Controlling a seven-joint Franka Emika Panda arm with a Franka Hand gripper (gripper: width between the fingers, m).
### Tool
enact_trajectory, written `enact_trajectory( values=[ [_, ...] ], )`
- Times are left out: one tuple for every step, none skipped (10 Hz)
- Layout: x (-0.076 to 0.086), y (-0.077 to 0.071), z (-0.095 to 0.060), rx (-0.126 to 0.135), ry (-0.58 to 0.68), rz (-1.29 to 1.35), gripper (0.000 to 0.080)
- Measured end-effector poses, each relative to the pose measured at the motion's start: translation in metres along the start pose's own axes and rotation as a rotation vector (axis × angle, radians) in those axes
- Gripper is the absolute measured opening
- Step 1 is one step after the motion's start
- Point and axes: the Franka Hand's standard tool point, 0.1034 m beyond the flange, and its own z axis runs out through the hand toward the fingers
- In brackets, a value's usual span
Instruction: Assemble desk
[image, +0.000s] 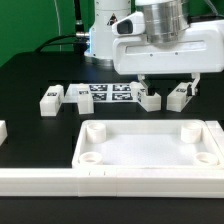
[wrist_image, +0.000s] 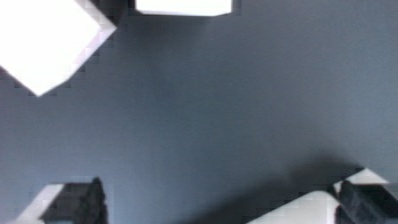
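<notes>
The exterior view looks from in front of the table (image: 30, 72), a little raised and tilted down, facing the arm's base across the desk top (image: 150, 150). The wrist view looks down from close above the dark tabletop, past 2 fingertips (wrist_image: 71, 205). Both views share that surface and the gripper (image: 166, 90).

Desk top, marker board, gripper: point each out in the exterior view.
desk top (image: 150, 152), exterior view, bare black surface beside the tray.
marker board (image: 108, 93), exterior view, middle of its face.
gripper (image: 167, 85), exterior view, midway between open fingertips.
</notes>
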Motion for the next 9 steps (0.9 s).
enact_trajectory(
  values=[
    [-0.001, -0.001, 0.0, 0.002, -0.002, 0.056, 0.0649],
    [-0.001, -0.001, 0.001, 0.005, -0.003, 0.102, 0.0649],
    [-0.002, 0.001, 0.002, 0.002, -0.009, 0.088, 0.0649],
    [-0.004, 0.0, 0.004, -0.003, -0.026, 0.066, 0.0649],
    [-0.006, -0.001, 0.005, -0.005, -0.034, 0.052, 0.0649],
    [-0.006, 0.003, 0.005, -0.014, -0.064, 0.042, 0.0649],
    [-0.007, 0.008, 0.004, -0.029, -0.147, 0.021, 0.0649],
    [-0.006, 0.01, 0.004, -0.036, -0.222, 0.026, 0.0649],
    [-0.007, 0.012, 0.006, -0.046, -0.29, 0.032, 0.0649]
  ],
)
